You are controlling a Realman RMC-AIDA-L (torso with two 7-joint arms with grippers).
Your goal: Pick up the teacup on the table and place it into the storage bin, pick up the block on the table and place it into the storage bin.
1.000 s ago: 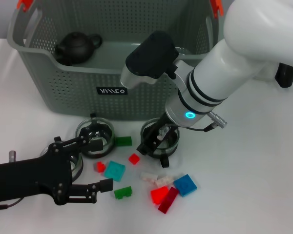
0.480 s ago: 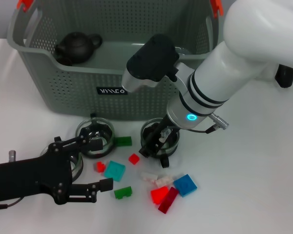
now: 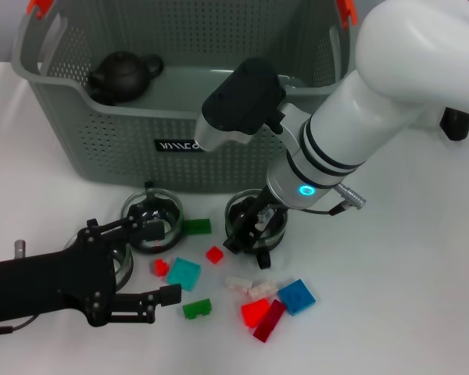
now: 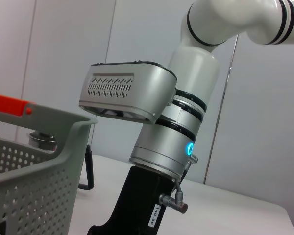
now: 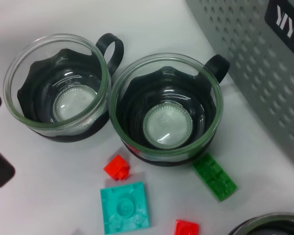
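Head view: the right end effector (image 3: 252,232) reaches into a glass teacup (image 3: 255,221) standing on the counter (image 3: 406,258) just in front of the storage bin (image 3: 180,117); whether its fingers are closed on the cup wall cannot be told. The left end effector (image 3: 144,266) rests spread, near left. Make sure the right fingers are closed, then lift straight up to clear the rim.

Left wrist view: only the right arm and bin.

Right wrist view: two more teacups (image 5: 164,115) and loose blocks (image 5: 125,207)

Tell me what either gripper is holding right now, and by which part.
The right gripper is down on a teacup; whether it grips it cannot be told. The left gripper is open, holding nothing.
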